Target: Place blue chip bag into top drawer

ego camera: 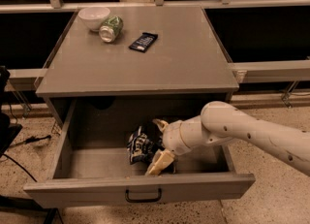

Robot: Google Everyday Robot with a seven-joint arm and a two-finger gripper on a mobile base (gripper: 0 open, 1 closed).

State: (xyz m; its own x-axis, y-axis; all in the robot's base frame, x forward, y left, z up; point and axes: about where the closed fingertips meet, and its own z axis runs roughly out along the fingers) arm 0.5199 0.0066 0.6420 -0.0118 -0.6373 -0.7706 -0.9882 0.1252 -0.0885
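The gripper [154, 146] sits inside the drawer [193, 187] with its fingers spread apart, so the bag [138, 146] at its nine o'clock lies loose, apparently delivered.

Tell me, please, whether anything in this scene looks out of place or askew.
Only the green can stands out: it lies tipped on its side beside the bowl on the cabinet top. The gripper is in the top drawer beside the blue chip bag.

Dim, warm overhead light, deep shadow inside the top drawer [193, 189] around the end effector [153, 147]
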